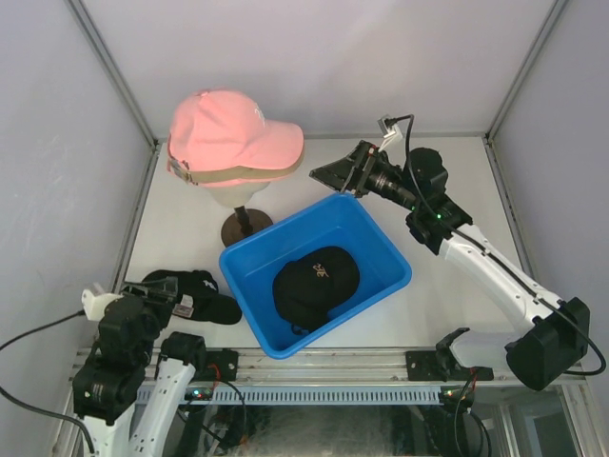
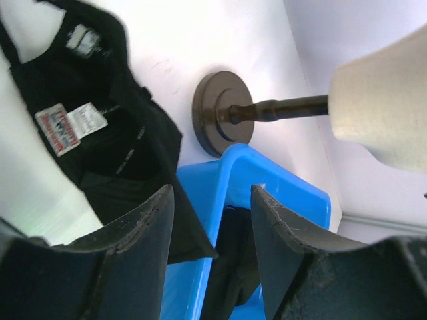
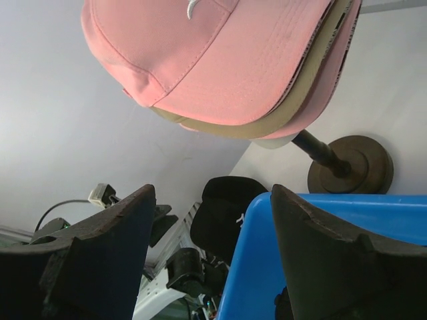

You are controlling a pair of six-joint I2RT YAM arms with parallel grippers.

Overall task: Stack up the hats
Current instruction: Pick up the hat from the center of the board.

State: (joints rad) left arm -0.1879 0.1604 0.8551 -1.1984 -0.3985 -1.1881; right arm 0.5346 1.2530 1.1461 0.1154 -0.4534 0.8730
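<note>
1. Landmark for all positions: blue bin [image 1: 376, 243], sitting askew on the counter [image 1: 181, 238].
2. Black hat with the orange mark [image 1: 316, 281] lies inside the bin, crown up, toward its near side.
3. Second black hat [image 1: 195, 295] lies on the counter just left of the bin. Its inside is turned partly up (a white label shows in the left wrist view).
4. Pink hat [image 1: 228, 129] sits on the mannequin head [image 1: 238, 195], behind the bin's left corner. Its brim points right.
5. Tan hat [image 1: 228, 176] is under the pink hat on the same head, with only its lower edge showing.
6. Brown base [image 1: 245, 228] of the head stands just behind the bin's far-left rim.
7. Left tool [image 2: 210, 227]: left of the bin and raised above the second black hat. Fingers apart, nothing between them. It does not touch the hat.
8. Right tool [image 3: 213, 227]: raised behind the bin's far edge, aimed at the pink hat's brim. Fingers wide apart, empty.
</note>
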